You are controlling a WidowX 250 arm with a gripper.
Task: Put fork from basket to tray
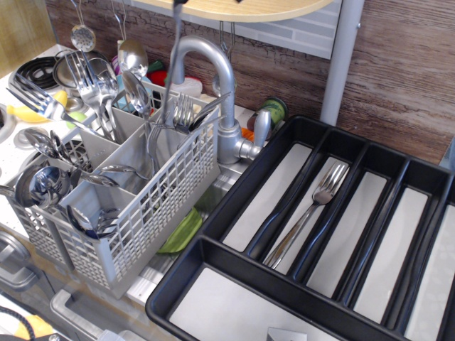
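Observation:
A slim steel fork (173, 64) hangs nearly upright, blurred, its handle running off the top edge and its lower end above the grey lattice basket (153, 213). My gripper is above the frame; only a dark sliver shows at the top edge, so its jaws are hidden. Other forks (183, 112) and spoons (43, 181) stand in the basket. The black tray (234, 185) lies to the right, with one fork (313, 209) lying in its second long compartment.
A grey curved faucet (220, 78) rises right beside the hanging fork, between basket and tray. A wooden shelf (249, 8) overhangs at the top and a grey pole (340, 57) stands behind the tray. Ladles hang at the back left; a green item (181, 231) lies under the basket.

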